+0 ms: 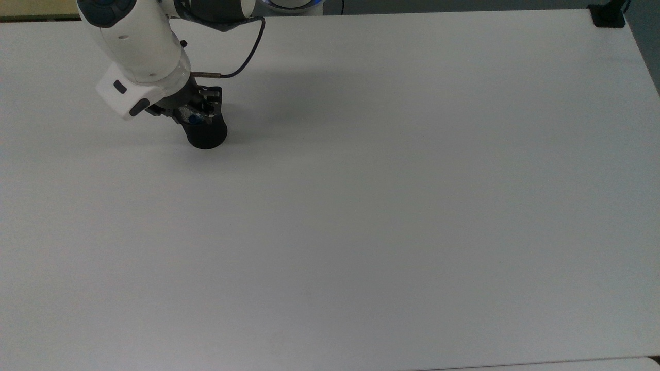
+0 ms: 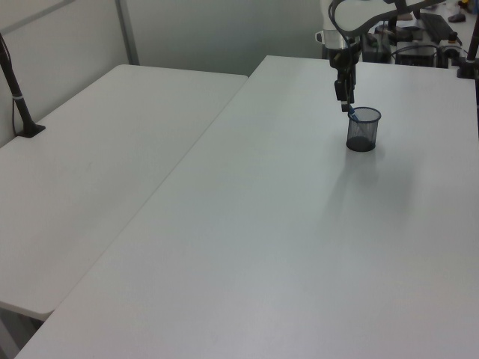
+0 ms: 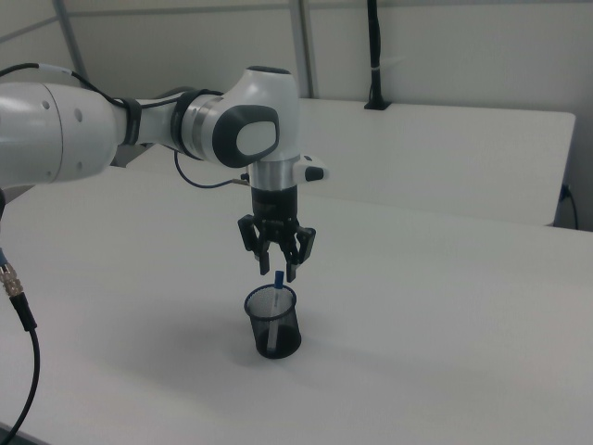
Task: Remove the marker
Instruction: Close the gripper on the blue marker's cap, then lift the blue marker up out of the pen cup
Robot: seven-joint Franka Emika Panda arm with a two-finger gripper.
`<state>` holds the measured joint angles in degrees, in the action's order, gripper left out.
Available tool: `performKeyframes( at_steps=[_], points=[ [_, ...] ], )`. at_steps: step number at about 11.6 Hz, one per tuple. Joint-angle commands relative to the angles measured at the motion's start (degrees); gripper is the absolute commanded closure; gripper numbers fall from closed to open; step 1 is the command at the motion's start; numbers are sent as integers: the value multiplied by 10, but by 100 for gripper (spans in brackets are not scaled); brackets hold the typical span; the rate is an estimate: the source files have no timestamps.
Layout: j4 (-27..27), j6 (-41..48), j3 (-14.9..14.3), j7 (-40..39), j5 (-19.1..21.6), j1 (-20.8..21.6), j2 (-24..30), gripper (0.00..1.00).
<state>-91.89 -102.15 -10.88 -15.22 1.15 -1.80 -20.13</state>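
Observation:
A black mesh cup [image 3: 274, 332] stands on the white table [image 3: 445, 315], near the top view's upper left. The marker [image 3: 278, 281] leans inside it, white barrel down and blue cap poking just above the rim. My gripper [image 3: 277, 272] hangs straight above the cup, open, with a finger on each side of the blue cap and a gap left to both. In the top view the gripper [image 1: 199, 113] covers most of the cup's [image 1: 207, 136] mouth, and the blue cap [image 1: 193, 119] peeks out between the fingers. In the left view the gripper [image 2: 349, 102] sits just above the cup [image 2: 363, 132].
A second white table [image 2: 97, 149] adjoins on the left view's left, with a black post [image 2: 19, 97] clamped at its edge. A black clamp [image 1: 608, 15] sits at the top view's upper right corner. The arm's cable [image 1: 247, 46] loops behind the wrist.

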Motion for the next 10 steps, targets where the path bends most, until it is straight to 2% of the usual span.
performKeyframes(
  at_steps=[1,5,9,10],
  points=[
    [6,-7,-4,-12,-7,6,-5,65],
    [6,-6,-5,-21,-8,5,-3,86],
    [7,-5,-7,-21,-5,4,30,91],
    [23,-3,-7,-21,-6,4,43,91]
  ],
)
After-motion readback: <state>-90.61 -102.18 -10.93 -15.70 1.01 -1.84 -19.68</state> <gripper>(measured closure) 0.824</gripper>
